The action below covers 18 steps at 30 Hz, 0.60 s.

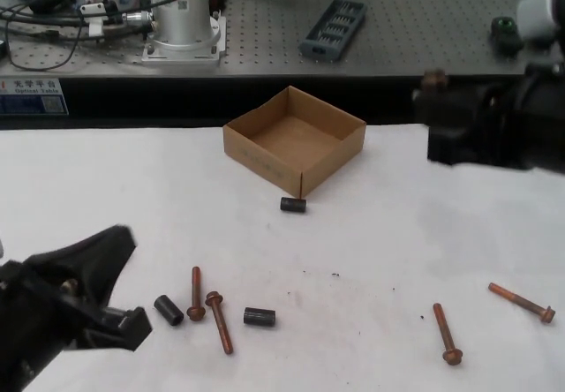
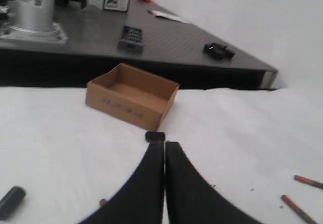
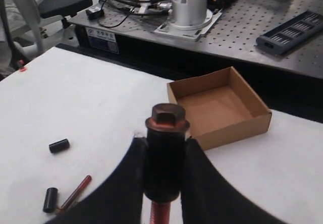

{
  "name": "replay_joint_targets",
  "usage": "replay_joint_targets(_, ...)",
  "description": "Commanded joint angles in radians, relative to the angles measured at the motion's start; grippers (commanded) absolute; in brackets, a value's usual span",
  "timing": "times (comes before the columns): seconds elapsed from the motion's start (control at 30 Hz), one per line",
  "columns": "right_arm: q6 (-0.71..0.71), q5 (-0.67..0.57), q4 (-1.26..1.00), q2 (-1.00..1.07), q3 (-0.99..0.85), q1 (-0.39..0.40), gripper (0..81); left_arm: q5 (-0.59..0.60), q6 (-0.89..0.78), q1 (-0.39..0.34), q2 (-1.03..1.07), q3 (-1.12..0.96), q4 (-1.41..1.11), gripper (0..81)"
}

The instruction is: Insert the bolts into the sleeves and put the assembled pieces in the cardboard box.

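The right tool clamps a sleeve with a bolt through it, near the cardboard box; the left tool is pinched together, empty.

Matt cardboard box; coppery metal bolts; dull sleeves.
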Motion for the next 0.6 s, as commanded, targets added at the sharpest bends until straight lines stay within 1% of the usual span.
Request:
replay_joint_targets(0.0,-0.015,0.018,0.029,0.043,-0.050,-0.001,5.8,-0.099,0.051,0.002,-0.107,-0.004,0.234,0.7)
replay_joint_targets(0.03,-0.023,0.018,0.058,0.074,-0.080,-0.001,5.8,-0.114,0.054,0.002,-0.116,-0.004,0.267,0.7)
replay_joint_targets(0.13,-0.054,0.018,0.129,0.181,-0.168,-0.001,5.8,-0.225,0.110,0.002,-0.119,-0.025,0.408,0.7)
replay_joint_targets(0.17,-0.061,0.018,0.148,0.221,-0.201,-0.003,5.8,-0.242,0.123,0.002,-0.117,-0.030,0.439,0.7)
replay_joint_targets(0.2,-0.070,0.018,0.161,0.252,-0.230,-0.005,5.8,-0.241,0.131,0.002,-0.117,-0.032,0.464,0.7)
replay_joint_targets(0.27,-0.083,0.018,0.191,0.333,-0.306,-0.009,5.8,-0.199,0.131,0.002,-0.117,-0.029,0.481,0.7)
replay_joint_targets(0.37,-0.117,0.018,0.238,0.444,-0.428,-0.020,5.8,-0.131,0.078,0.002,-0.117,-0.023,0.476,0.7)
replay_joint_targets(0.43,-0.117,0.008,0.277,0.524,-0.506,-0.029,5.8,-0.130,0.054,0.002,-0.117,-0.023,0.476,0.7)
replay_joint_targets(0.57,-0.117,-0.060,0.351,0.666,-0.671,-0.056,5.8,-0.130,0.050,0.002,-0.117,-0.023,0.460,0.7)
